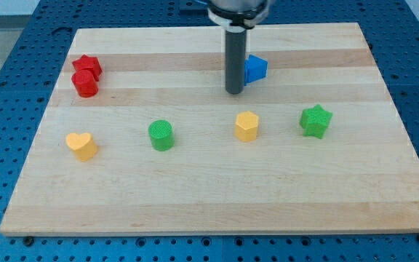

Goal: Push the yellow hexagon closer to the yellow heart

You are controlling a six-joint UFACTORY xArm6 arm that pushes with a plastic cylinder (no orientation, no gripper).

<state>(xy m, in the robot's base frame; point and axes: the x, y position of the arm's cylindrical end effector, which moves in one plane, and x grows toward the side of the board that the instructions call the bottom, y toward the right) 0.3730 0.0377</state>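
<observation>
The yellow hexagon [246, 126] sits right of the board's middle. The yellow heart [82, 145] lies at the view's left, in the same row. A green cylinder [161, 135] stands between them. My tip [234, 92] is on the board above the hexagon, slightly to its left, a short gap away. The tip's rod stands right beside a blue block [255, 69], whose left part it hides.
A green star [316, 121] lies right of the hexagon. A red star [87, 65] and a red cylinder [86, 84] sit together at the upper left. The wooden board [209, 211] rests on a blue perforated table.
</observation>
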